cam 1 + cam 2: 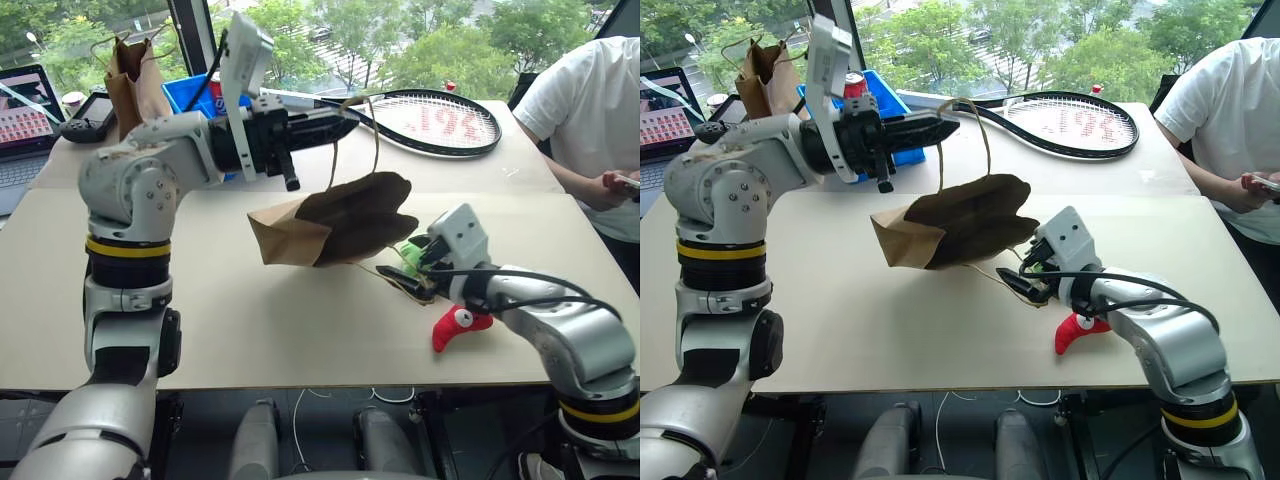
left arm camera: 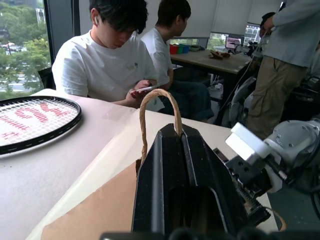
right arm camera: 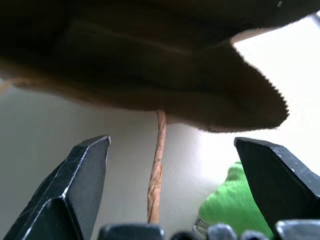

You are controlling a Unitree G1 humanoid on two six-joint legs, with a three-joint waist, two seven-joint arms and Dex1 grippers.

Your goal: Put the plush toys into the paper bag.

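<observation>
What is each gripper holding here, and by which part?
The left gripper holds the paper bag by one loop handle. The right gripper is open, holding nothing.

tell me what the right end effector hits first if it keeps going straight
Most likely the hanging handle loop of the paper bag, dead centre between its open fingers; the green plush toy sits off to one side. Depth is unclear.

**Count of things on the tabletop**

Two plush toys: one green plush toy (image 1: pixel 410 249) and one red plush toy (image 1: pixel 455 325). Two paper bags: one wide tan paper bag (image 1: pixel 330 225) and one smaller brown bag (image 1: pixel 133 85). One tennis racket (image 1: pixel 435 122), one blue bin (image 1: pixel 190 97), one laptop (image 1: pixel 22 115). Two claws: left claw (image 1: pixel 335 122), right claw (image 1: pixel 405 272).
</observation>
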